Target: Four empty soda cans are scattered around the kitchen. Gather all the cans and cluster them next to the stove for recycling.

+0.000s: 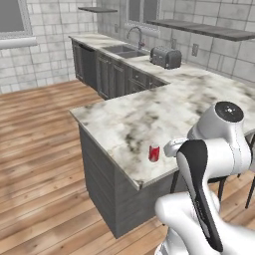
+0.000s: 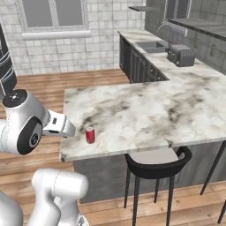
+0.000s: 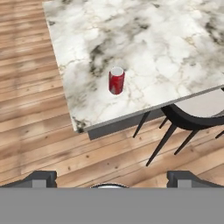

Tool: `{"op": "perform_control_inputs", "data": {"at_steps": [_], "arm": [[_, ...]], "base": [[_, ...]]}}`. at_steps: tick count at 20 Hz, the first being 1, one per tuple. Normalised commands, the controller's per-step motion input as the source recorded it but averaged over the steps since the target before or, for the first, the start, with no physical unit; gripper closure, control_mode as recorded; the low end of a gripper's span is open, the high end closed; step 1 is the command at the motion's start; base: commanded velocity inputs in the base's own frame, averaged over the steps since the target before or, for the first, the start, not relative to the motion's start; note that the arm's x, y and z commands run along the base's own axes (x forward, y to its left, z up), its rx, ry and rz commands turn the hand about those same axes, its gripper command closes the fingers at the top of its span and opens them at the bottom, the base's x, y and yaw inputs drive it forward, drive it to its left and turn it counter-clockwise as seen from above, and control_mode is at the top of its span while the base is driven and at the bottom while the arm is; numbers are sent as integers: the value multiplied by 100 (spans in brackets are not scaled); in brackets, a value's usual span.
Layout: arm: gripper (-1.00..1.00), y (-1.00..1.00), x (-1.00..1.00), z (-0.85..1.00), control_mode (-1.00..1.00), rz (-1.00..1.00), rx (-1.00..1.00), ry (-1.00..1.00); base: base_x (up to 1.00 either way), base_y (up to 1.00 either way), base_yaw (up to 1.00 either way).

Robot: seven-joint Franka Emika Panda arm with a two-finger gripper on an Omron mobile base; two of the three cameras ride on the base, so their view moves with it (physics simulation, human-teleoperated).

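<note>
Gripper point(image 3: 112, 180) open, soda can point(image 3: 116, 80) well ahead

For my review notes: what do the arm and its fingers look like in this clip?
The arm is glossy white with rounded, bulbous link shells. One link carries a long black panel along its side, and the joint caps are dark grey discs, one topping a joint in the left base view and one facing sideways in the right base view. No loose cables are visible. In the hand view the fingers are small, dark grey blocky tips.

A home kitchen: marble counters point(image 1: 164, 107), sink point(image 1: 123, 49) and toaster point(image 1: 166, 57) stood at upper right, above plank floor point(image 1: 40, 144).
</note>
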Motion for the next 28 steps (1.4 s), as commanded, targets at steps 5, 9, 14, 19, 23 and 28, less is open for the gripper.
{"op": "perform_control_inputs", "data": {"at_steps": [5, 9, 14, 19, 23, 28], "arm": [[-100, -2, 3, 0, -100, 0, 1, 0], [-100, -4, 12, 0, -100, 0, 3, 2], [-100, -1, 20, 0, -100, 0, 1, 4], [-100, 0, 21, 0, -100, 0, 1, 5], [-100, 0, 18, 0, -100, 0, 0, 4], [-100, 0, 19, 0, -100, 0, 0, 4]], "base": [[0, -2, 0], [0, 0, 0], [0, 0, 0], [0, 0, 0], [0, 0, 0], [0, 0, 0]]}}
